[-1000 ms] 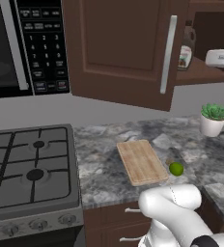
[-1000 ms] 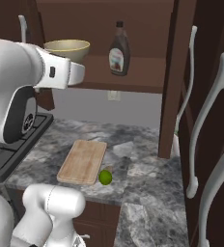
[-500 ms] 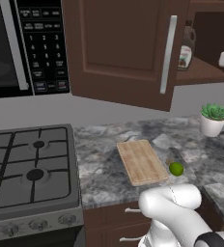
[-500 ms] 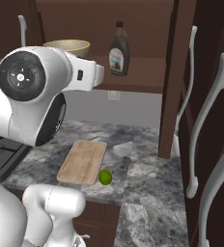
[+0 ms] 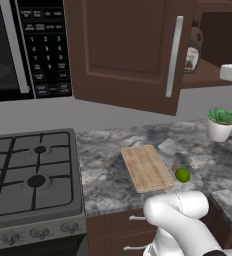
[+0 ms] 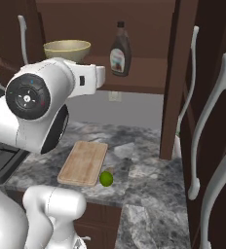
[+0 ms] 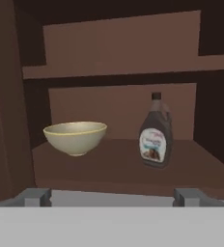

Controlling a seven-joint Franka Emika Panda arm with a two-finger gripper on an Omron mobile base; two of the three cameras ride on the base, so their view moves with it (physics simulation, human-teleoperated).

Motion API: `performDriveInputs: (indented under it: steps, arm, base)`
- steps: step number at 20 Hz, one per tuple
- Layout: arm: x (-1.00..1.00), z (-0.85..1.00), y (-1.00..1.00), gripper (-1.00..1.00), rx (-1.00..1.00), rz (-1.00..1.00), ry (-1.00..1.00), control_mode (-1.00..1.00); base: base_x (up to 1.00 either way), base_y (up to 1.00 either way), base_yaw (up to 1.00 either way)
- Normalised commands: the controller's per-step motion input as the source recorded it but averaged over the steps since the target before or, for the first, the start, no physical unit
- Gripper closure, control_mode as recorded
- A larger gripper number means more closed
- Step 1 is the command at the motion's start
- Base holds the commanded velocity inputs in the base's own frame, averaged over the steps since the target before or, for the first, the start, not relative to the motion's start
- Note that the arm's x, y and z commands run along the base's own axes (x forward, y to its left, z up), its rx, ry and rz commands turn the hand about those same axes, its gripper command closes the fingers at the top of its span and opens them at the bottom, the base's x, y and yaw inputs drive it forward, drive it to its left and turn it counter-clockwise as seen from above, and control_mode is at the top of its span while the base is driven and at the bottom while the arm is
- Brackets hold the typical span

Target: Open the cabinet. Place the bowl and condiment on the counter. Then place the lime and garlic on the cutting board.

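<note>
Brown cabinet door (image 5: 128, 50) is standing open in the left base view, and my arm is swinging leftward, toward it. Right base view: I'm bringing the arm down in front of the shelf (image 6: 144, 78) holding the bowl (image 6: 67, 48) and condiment (image 6: 120, 48); lime (image 6: 105, 178) beside the cutting board (image 6: 84, 162). Hand view: tool (image 7: 112, 197) gaping wide, empty, facing the bowl.

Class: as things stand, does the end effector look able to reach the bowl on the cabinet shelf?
Probably yes. The cabinet door is open, the end effector is open and faces the shelf, and the bowl stands apart from the bottle.
</note>
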Motion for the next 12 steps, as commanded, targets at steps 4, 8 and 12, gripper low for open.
performDriveInputs:
  steps: [4, 8, 12]
  arm:
    - [0.35, -0.04, -0.02, -1.0, -0.03, -0.01, -0.02, -1.0]
    - [0.4, 0.01, -0.12, -1.0, 0.04, 0.0, 0.05, -1.0]
    - [0.4, 0.01, -0.02, -1.0, 0.02, 0.01, 0.02, -1.0]
  base:
    - [0.0, 0.0, 0.0]
    - [0.0, 0.0, 0.0]
    - [0.0, 0.0, 0.0]
